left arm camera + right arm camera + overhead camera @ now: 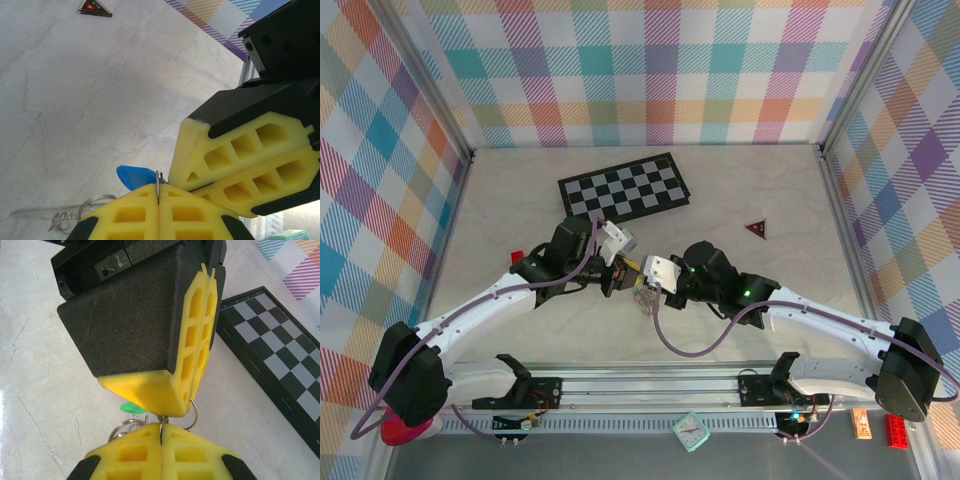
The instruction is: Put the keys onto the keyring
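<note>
silver keyring in left gripper, right gripper; open table around.

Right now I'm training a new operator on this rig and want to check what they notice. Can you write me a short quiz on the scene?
1. True or false: the left gripper and right gripper, meeting at the keyring, both stand wide open.
2. In the left wrist view, which colour is the key head beside the left gripper? A red, B blue, C white.
3. Fill in: the dark red triangle lies on the ___ arm's side.
Key: 1 false; 2 B; 3 right.
</note>
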Controlling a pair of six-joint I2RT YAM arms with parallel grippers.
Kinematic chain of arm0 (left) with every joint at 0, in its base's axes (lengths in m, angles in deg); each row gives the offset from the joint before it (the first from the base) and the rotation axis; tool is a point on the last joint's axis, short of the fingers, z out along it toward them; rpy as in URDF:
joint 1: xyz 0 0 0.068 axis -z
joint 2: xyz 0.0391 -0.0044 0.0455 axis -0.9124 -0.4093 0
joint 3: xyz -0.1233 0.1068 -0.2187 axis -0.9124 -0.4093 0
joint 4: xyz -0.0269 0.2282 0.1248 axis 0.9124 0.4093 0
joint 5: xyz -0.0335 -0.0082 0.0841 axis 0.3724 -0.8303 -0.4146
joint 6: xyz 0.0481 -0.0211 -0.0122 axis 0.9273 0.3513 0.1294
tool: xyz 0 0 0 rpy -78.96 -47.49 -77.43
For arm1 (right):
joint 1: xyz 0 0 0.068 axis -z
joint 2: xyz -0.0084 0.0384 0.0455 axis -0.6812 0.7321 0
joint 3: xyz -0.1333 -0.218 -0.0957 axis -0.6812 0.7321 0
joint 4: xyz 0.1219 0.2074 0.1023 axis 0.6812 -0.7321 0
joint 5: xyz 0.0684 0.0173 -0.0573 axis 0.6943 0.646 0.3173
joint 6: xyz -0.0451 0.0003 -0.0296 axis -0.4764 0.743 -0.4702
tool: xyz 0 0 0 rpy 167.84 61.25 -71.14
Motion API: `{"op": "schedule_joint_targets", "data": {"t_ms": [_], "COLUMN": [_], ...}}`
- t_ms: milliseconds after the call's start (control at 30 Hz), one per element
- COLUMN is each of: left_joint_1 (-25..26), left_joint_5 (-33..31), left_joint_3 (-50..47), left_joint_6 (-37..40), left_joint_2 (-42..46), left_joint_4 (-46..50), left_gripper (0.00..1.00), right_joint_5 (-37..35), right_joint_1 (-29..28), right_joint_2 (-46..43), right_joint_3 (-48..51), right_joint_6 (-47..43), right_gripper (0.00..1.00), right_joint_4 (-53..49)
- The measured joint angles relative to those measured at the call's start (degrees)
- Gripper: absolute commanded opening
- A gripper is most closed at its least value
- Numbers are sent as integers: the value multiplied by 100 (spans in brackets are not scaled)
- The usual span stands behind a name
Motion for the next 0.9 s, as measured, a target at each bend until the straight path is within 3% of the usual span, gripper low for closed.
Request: {"op": "schedule_joint_targets", "data": {"t_ms": [133, 233, 333, 500, 733, 900], "left_joint_1": [0, 0, 0, 0, 0, 0], "left_joint_5": [90, 192, 372, 721, 1104, 1329], "left_joint_3": [-245, -476, -723, -1071, -1091, -1196], "left_joint_6": [4, 129, 358, 837, 1416, 1834], "left_joint_2": [142, 297, 461, 682, 686, 737], "left_joint_4": [-350, -723, -1143, -1606, -1738, -1803], "left_gripper": [0, 0, 0, 0, 0, 0], "right_joint_5": [101, 289, 531, 850, 804, 817], "right_joint_1": [0, -11, -17, 79, 317, 378], "right_joint_2": [-15, -87, -310, -931, -1665, -1488], "right_joint_3": [0, 0, 0, 61, 588, 715], "right_joint_6": [-2, 48, 94, 190, 640, 918], "right_gripper": [22, 48, 53, 52, 27, 23], "right_joint_4": [-15, -79, -251, -369, -4, 85]}}
